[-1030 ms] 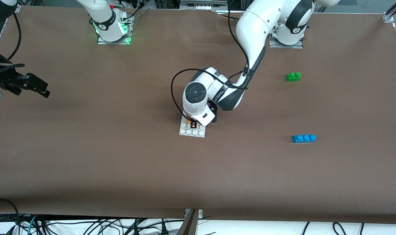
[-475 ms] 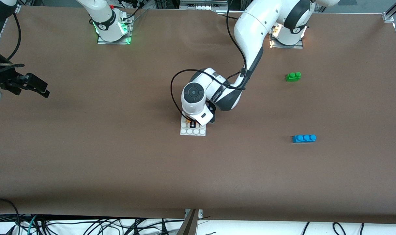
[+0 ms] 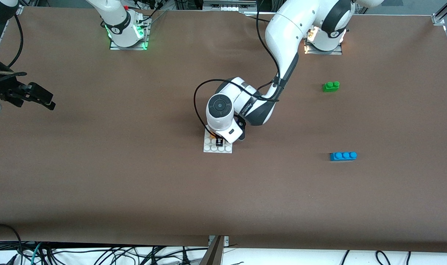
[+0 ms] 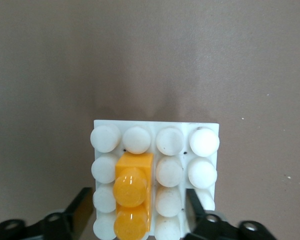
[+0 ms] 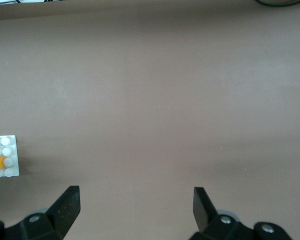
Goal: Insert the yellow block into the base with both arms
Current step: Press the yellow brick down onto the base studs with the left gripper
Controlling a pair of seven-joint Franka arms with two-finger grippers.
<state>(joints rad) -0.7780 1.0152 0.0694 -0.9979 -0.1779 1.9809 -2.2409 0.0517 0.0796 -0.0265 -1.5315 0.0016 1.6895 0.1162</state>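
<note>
Base (image 3: 218, 148) sits mid-bench with the yellow block (image 4: 132, 200) seated on its studs, so the insertion looks done. Left gripper (image 4: 135, 220) hovers over it, jaws wide and clear; right gripper (image 5: 135, 210) waits open at its own end.

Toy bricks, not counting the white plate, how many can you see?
3. The yellow block sits on the base. The green brick and blue brick lie toward the left arm's end, blue nearer the camera.

A brown table (image 3: 135, 191) fills the scene; black cables (image 3: 98, 254) tangle along the floor at 6 o'clock, metal framing (image 3: 442, 14) at 1 o'clock.
</note>
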